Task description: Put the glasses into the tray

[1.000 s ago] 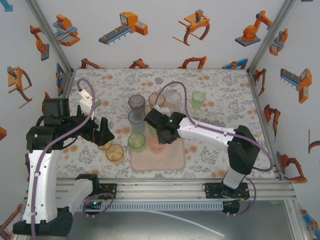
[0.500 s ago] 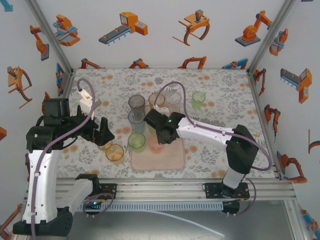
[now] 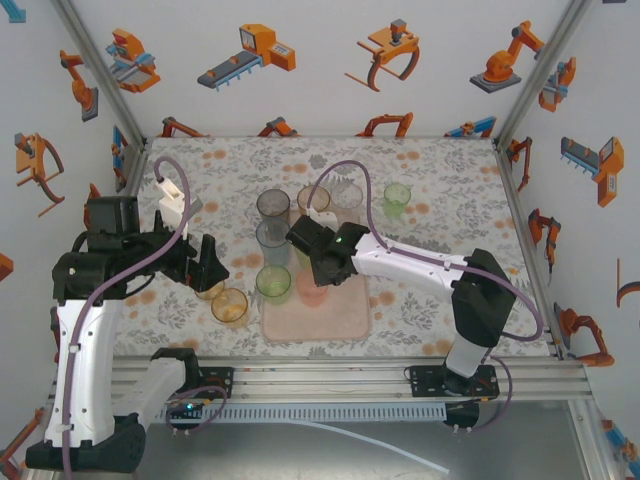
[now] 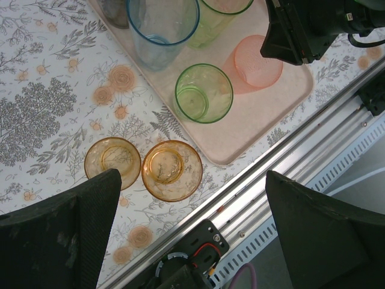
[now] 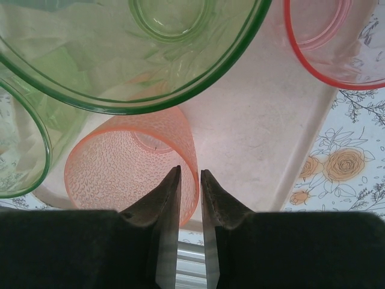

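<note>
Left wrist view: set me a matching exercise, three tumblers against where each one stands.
1. pale blue tumbler
2. amber tumbler
3. pink tumbler

A. on the tablecloth, off the tray
B. on the tray, at the right gripper
C. on the tray, next to the grey tumbler

Pairs: 1-C, 2-A, 3-B.

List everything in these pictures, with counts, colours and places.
tray: 1, pale pink, mid-table
green glasses: 3, two on tray, one on table far right
pink glasses: 2, on tray, one at right claw
blue glass: 1, on tray
grey glass: 1, behind blue glass
amber glasses: 3, two on table left of tray, one farther back
clear glass: 1, beside far amber one
table: 1, floral cloth
left claw: 1, black, open above amber pair
right claw: 1, black, slightly open astride pink glass's rim
</note>
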